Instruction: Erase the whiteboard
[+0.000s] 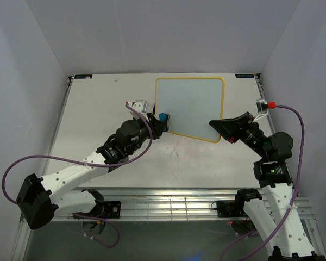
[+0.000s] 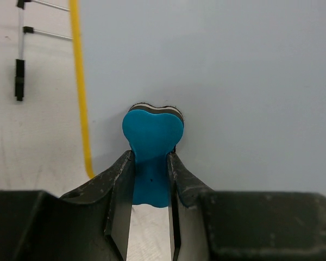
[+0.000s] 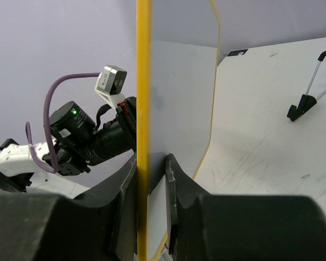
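Left fingers [image 2: 117, 182] clamped on blue bone-shaped eraser [image 2: 152, 136]; its lower end visible between them, dark felt layer barely showing. Eraser touches whiteboard [image 1: 190, 103] near near-left corner. Whiteboard held up above tabletop [image 1: 98, 109]: smooth, rounded corners, thin yellow frame [image 3: 143, 81]. Right fingers [image 3: 176, 187] pinch frame's right edge, hiding part of it from above. Black foot [image 3: 301, 107] on wire leg, partly cut off.
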Controlling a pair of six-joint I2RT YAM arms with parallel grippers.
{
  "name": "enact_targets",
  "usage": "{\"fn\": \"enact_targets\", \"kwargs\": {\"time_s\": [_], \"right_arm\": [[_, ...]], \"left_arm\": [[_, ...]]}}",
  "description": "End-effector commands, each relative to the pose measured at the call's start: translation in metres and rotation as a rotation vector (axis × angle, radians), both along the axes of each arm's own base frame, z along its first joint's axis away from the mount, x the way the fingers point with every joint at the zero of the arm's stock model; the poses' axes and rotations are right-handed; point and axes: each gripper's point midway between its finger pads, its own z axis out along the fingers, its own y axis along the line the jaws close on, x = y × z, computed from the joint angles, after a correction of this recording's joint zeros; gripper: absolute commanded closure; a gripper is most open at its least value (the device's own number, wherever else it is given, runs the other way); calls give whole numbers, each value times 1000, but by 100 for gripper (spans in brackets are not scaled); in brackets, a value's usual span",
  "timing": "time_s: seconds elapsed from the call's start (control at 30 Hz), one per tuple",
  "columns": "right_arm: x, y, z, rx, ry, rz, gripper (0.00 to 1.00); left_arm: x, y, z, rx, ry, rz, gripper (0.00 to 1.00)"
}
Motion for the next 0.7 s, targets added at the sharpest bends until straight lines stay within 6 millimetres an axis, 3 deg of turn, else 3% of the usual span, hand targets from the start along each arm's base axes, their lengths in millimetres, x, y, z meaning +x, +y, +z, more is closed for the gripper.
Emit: {"fn": "enact_targets", "kwargs": {"time_s": [0.0,0.3,0.47,0.67], "right_arm": [[-49,2,71,117,-220,94,92],[-39,2,59,128,-163,76,92],[-33,1,51,138,-143,62,92],[-22,-2,42,147,-129,19,92]], "left_arm": [[8,30,-20,57,21,76,100],[7,28,1,16,-27,55,100],[0,1,19,-36,-46,-10,100],[-23,-49,45,-89,-77,-101,100]]}}
